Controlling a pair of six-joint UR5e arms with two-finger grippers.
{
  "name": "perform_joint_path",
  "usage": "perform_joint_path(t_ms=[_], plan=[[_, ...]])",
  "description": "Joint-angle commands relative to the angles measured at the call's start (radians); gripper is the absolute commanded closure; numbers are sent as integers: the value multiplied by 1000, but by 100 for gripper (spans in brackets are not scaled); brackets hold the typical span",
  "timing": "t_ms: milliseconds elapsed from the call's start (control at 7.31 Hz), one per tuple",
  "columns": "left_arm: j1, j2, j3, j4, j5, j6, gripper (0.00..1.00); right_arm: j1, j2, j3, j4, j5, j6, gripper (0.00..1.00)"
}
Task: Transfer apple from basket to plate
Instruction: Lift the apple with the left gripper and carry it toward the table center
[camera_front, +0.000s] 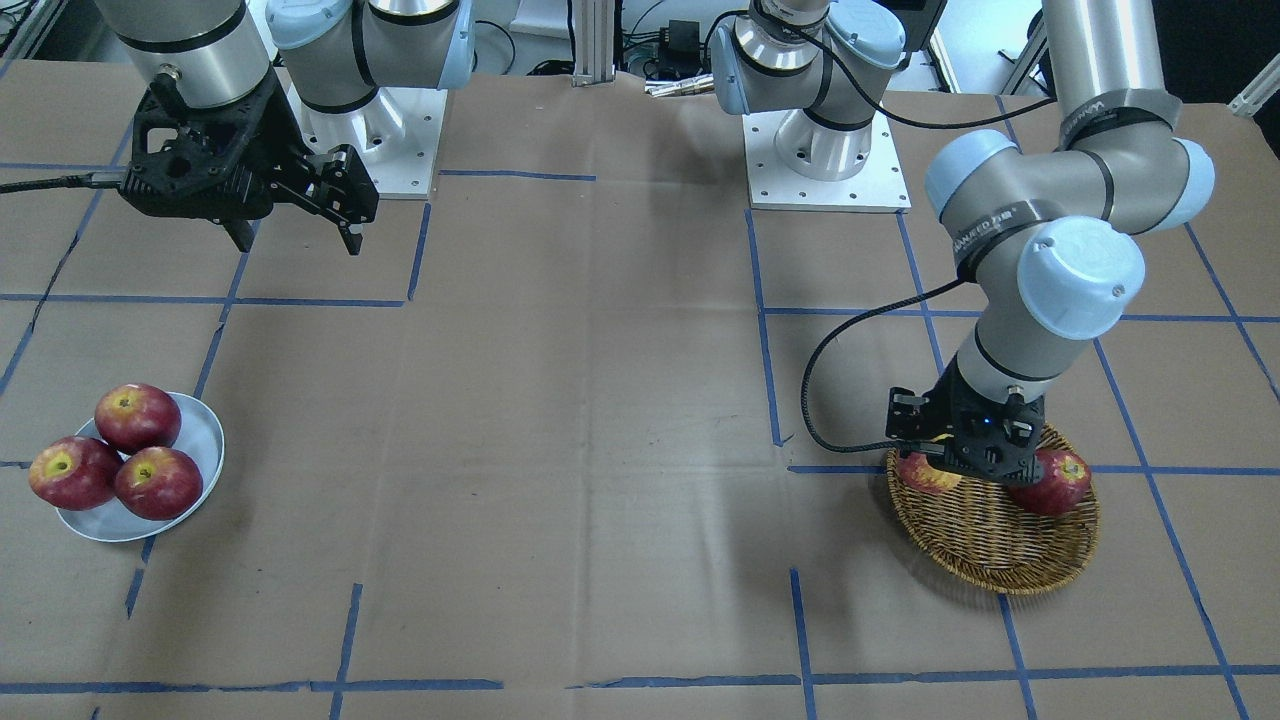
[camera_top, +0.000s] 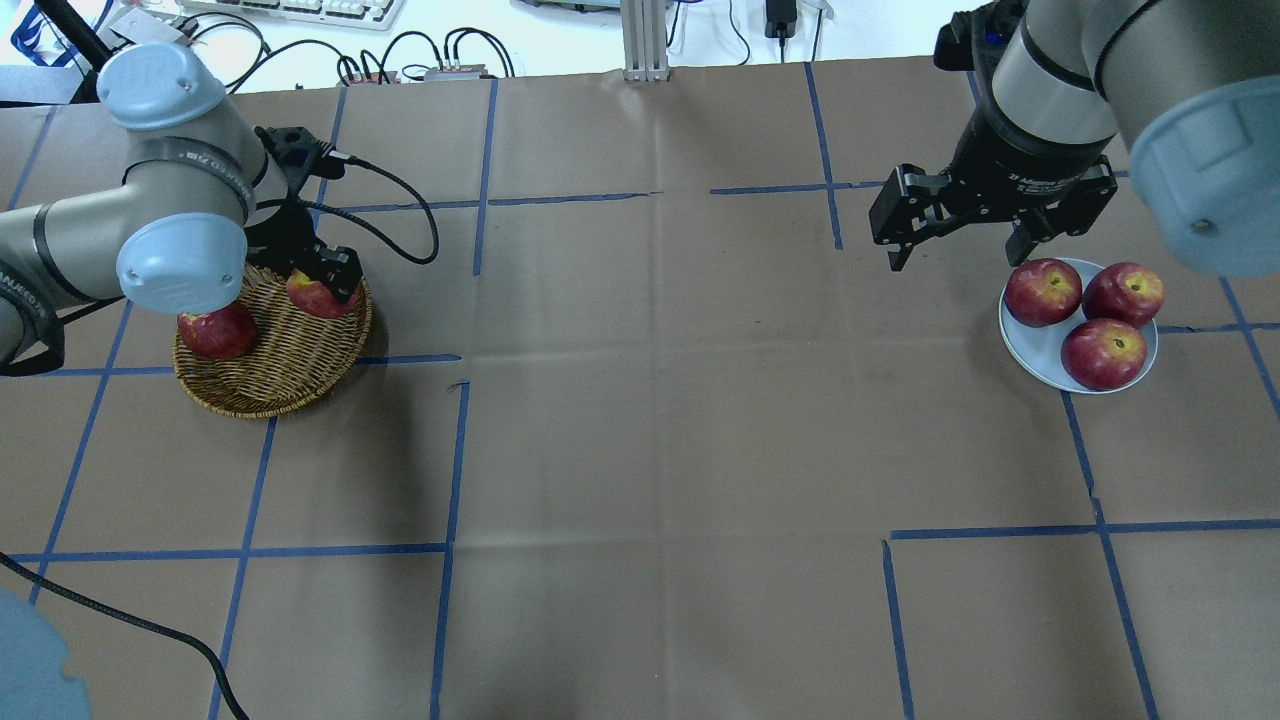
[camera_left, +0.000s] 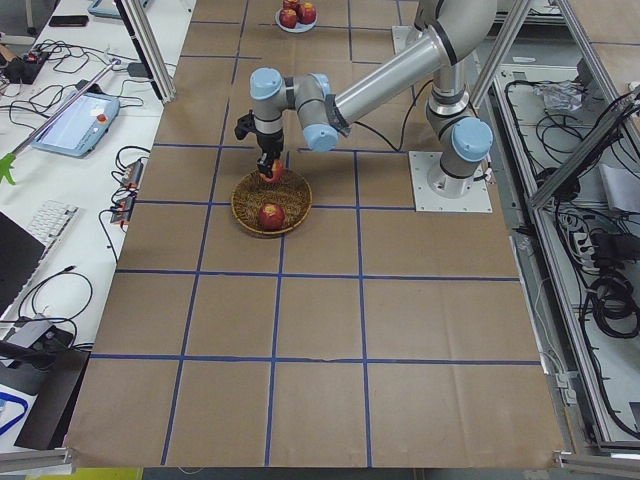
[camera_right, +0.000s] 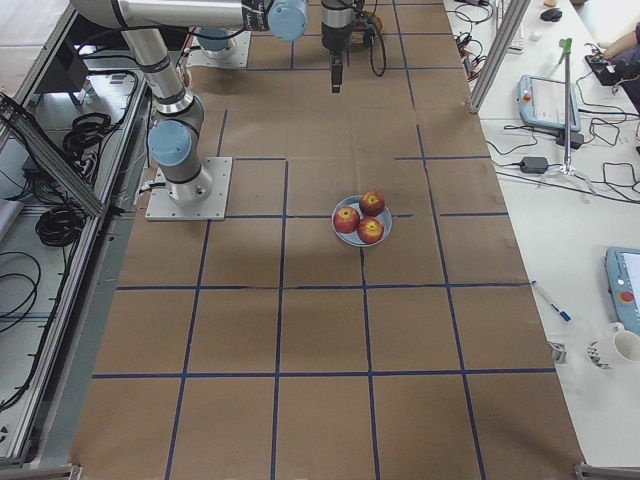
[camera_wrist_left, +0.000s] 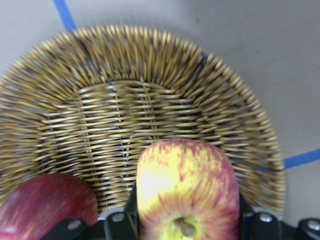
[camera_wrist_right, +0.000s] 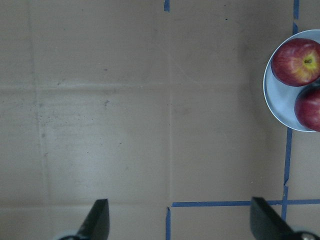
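Note:
The yellow-streaked red apple (camera_wrist_left: 185, 190) sits between my left gripper's fingers above the far edge of the wicker basket (camera_wrist_left: 150, 100). In the overhead view my left gripper (camera_top: 322, 288) is above the basket (camera_top: 270, 385), shut on this apple (camera_top: 310, 296). The front view shows the same apple (camera_front: 925, 476) partly hidden by the gripper. The white plate (camera_top: 1040, 345) lies far to the right and holds three dark red apples (camera_top: 1042, 291). My right gripper (camera_top: 955, 258) hangs open and empty above the table, just left of the plate.
A darker red apple (camera_top: 215, 332) lies in the basket beside the gripper, also seen in the left wrist view (camera_wrist_left: 45, 205). Blue tape lines cross the brown paper table. The left arm's cable (camera_top: 400, 200) loops over the table behind the basket.

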Motion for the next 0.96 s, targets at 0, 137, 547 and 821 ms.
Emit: perform_joint_path(t_ms=[0, 137, 547, 821], plan=[[-169, 16, 43, -80, -1, -263, 40, 0, 0, -1, 0, 0, 0, 0], [-242, -4, 43, -79, 1, -373, 40, 0, 0, -1, 0, 1, 0, 0], [-413, -107, 66, -31, -11, -561, 40, 0, 0, 1, 0, 0, 0, 0], [-488, -174, 78, 37, -21, -646, 40, 0, 0, -1, 0, 0, 0, 0]])
